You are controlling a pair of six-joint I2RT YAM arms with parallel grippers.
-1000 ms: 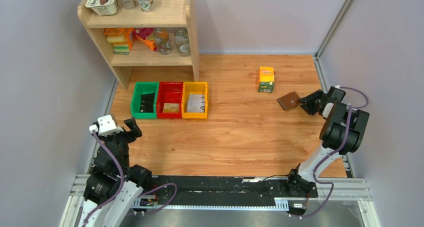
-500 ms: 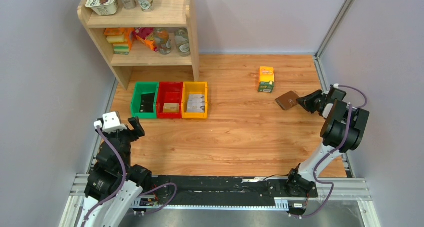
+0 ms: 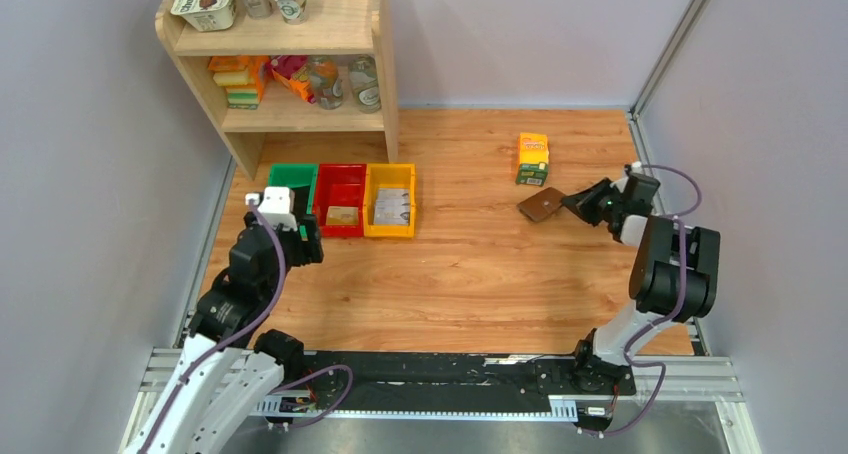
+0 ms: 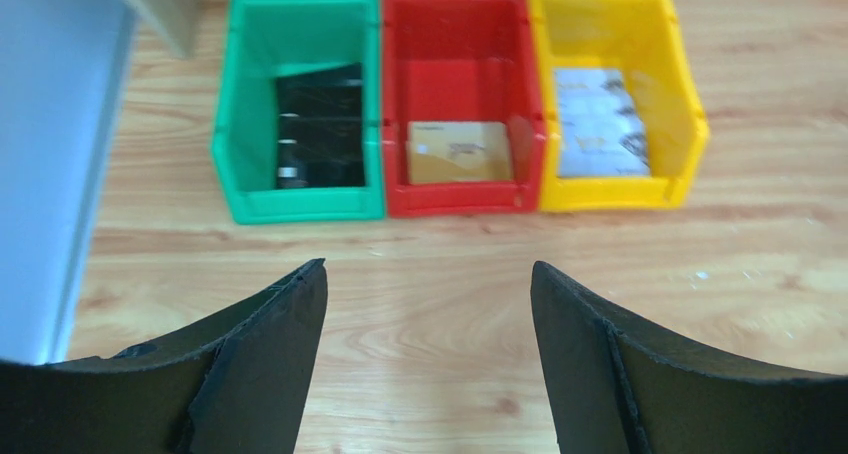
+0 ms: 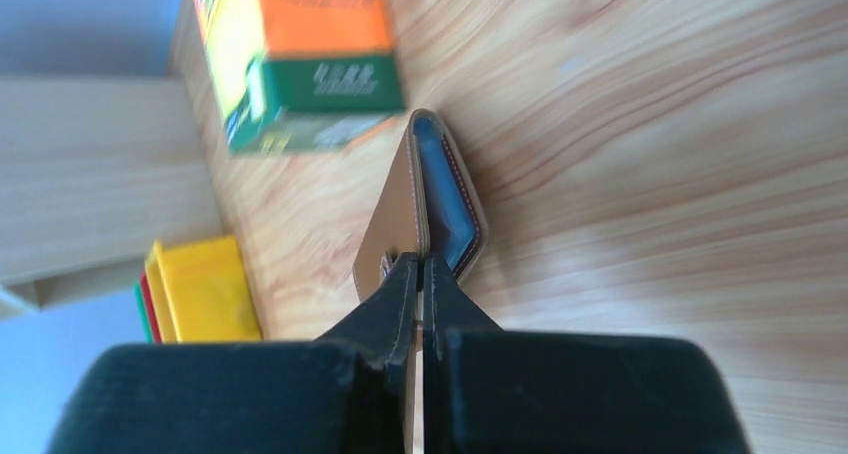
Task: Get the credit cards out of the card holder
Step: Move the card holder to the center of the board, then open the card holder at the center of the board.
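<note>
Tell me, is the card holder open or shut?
Slightly open: the covers of the card holder part a little, showing grey-blue lining between them, while the right claw pinches one edge.

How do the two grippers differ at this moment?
The left gripper is open and empty; the right gripper is shut on the card holder. The left gripper faces the three coloured bins; the right gripper faces the orange-green carton. Both have dark fingers.

Pale grey walls (image 3: 500,34), wood-grain table surface (image 3: 480,274), light wooden shelf unit (image 3: 330,19) in far-left corner
</note>
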